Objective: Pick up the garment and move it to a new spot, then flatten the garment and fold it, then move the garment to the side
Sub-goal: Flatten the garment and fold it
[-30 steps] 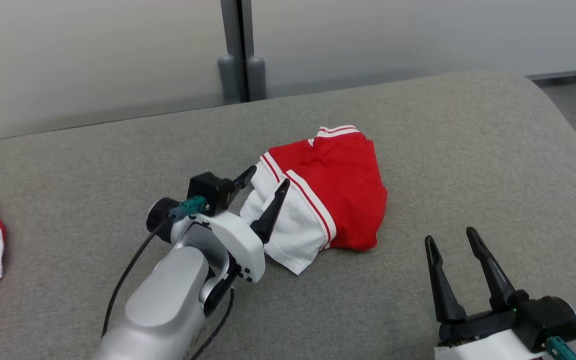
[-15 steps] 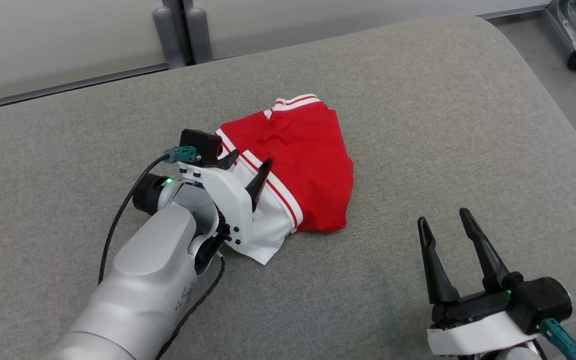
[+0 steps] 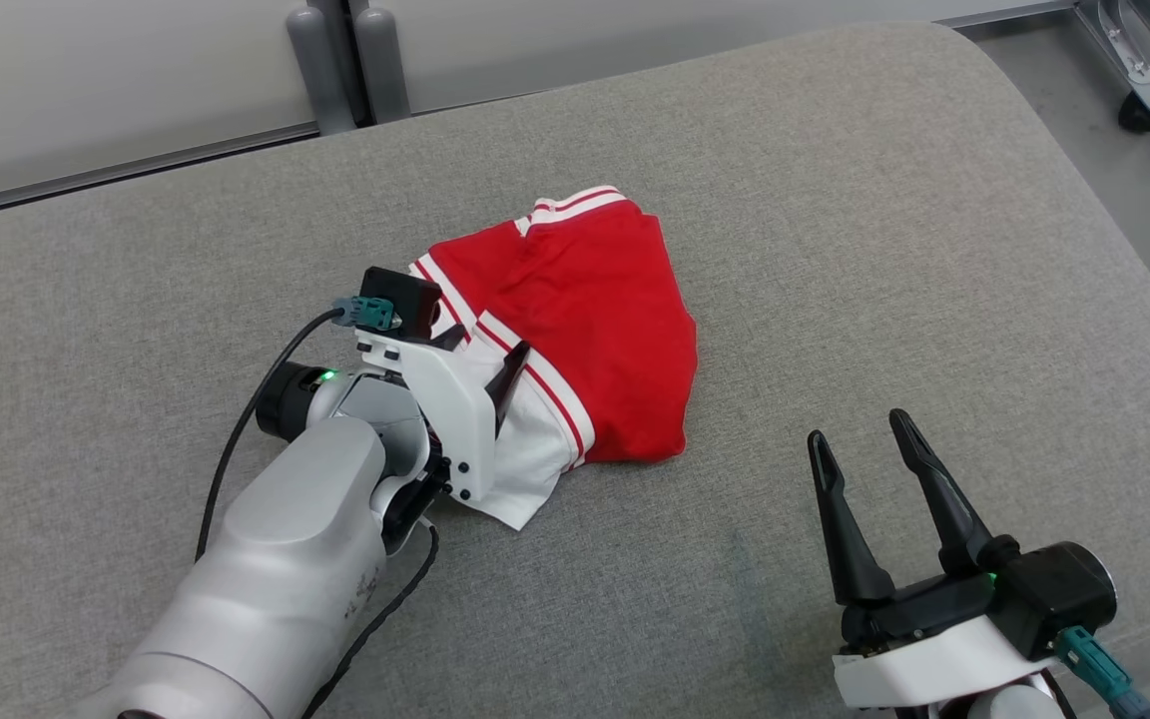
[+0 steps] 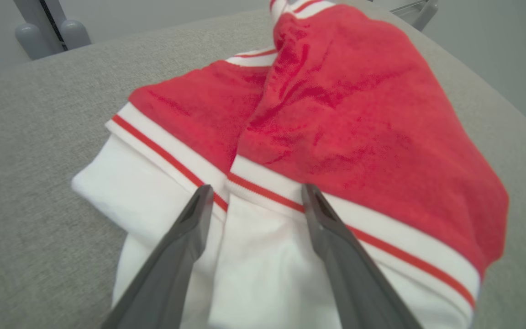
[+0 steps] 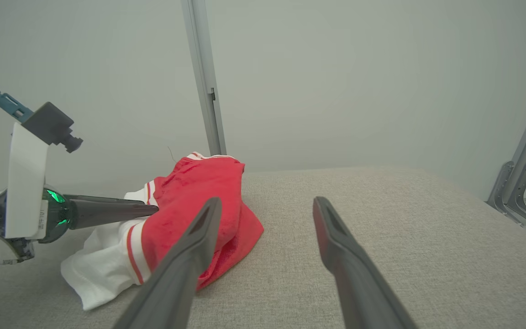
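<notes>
Dark left fingers (image 4: pixel 181 246), spread wide and empty, point into the white hem of the red-and-white garment (image 3: pixel 595 330) bunched mid-tabletop (image 3: pixel 884 250), while the right fingers (image 3: pixel 840 539), equally wide and empty, hover well apart toward the near right edge.

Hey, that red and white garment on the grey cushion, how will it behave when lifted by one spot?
Probably floppy: the garment lies bunched in soft folds, so it should sag and unfold from one pinch. Likely light, being thin cloth in a small heap. On the textured grey cushion, a push would likely wrinkle it rather than slide it.
</notes>
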`<state>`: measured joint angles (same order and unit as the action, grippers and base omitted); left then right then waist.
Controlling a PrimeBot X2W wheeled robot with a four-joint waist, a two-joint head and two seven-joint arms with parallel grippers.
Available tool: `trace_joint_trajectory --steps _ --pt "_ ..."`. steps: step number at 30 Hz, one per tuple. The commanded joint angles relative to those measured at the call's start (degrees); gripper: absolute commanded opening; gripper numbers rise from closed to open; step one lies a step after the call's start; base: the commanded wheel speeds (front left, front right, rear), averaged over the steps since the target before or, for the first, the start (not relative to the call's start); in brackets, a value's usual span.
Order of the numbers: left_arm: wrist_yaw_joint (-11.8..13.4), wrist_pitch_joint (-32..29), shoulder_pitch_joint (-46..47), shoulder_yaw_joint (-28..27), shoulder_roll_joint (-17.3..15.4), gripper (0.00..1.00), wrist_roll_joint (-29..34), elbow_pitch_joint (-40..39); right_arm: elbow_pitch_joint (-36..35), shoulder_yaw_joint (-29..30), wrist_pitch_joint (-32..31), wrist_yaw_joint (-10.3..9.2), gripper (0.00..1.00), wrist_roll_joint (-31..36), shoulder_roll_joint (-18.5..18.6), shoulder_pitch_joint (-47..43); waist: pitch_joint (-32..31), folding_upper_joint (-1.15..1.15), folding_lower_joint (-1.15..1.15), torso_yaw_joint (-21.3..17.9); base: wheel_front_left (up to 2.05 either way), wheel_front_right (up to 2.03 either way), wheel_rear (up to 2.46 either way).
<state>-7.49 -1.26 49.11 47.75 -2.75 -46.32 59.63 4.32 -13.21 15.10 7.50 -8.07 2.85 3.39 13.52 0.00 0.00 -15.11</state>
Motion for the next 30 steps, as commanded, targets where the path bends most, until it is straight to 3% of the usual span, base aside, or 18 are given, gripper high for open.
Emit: trace_joint_trajectory --steps 1,5,6,7,8,10,18,23,30 --pt "0.00 -0.17 -0.07 0.90 -0.26 1.00 -0.67 -0.39 0.07 -0.03 0.08 -0.01 1.00 -0.44 0.10 0.39 -0.01 0.00 0.00 -0.11 0.00 0.00 0.00" --pt "0.00 -0.08 -0.01 2.21 -0.25 0.97 -2.16 -0.39 0.32 -0.38 0.08 -0.01 1.00 -0.47 0.10 0.42 -0.17 0.00 0.00 -0.38 0.00 0.00 0.00" --pt "0.00 0.34 0.16 2.74 -0.23 0.79 -2.29 -0.35 0.39 -0.47 0.08 -0.01 1.00 -0.47 0.10 0.40 -0.26 0.00 0.00 -0.48 0.00 0.00 0.00" --pt "0.00 0.67 0.27 3.12 -0.23 0.47 -2.63 -0.17 0.43 -0.52 0.08 -0.01 1.00 -0.45 0.10 0.40 -0.36 0.00 0.00 -0.58 0.00 0.00 0.00" --pt "0.00 1.12 0.42 3.56 -0.26 0.39 -2.76 -0.05 0.48 -0.54 0.09 -0.01 1.00 -0.41 0.10 0.35 -0.50 0.00 0.00 -0.68 0.00 0.00 0.00" --pt "0.00 1.99 0.53 4.37 -0.24 0.00 -3.41 -0.12 0.61 -0.42 0.09 -0.01 1.00 -0.38 0.10 0.16 -0.83 0.00 0.00 -0.83 0.00 0.00 0.00" --pt "-0.01 4.62 1.22 8.87 -0.18 0.00 -6.81 -5.89 1.15 -0.38 0.08 -0.01 1.00 -0.78 0.10 -0.80 -3.02 0.00 0.00 -1.20 0.00 0.00 0.00" --pt "-0.01 4.18 0.98 8.21 -0.24 0.00 -16.92 -16.53 1.45 -0.98 0.09 -0.01 1.00 -1.82 0.12 -0.77 -5.82 0.00 0.00 -3.31 0.00 0.00 0.00" --pt "-0.01 2.88 7.16 1.89 -1.31 0.00 -29.24 -27.35 1.40 -1.01 0.08 -0.01 1.00 -3.21 0.11 -2.49 -10.16 0.00 0.00 -6.56 0.00 0.00 0.00"
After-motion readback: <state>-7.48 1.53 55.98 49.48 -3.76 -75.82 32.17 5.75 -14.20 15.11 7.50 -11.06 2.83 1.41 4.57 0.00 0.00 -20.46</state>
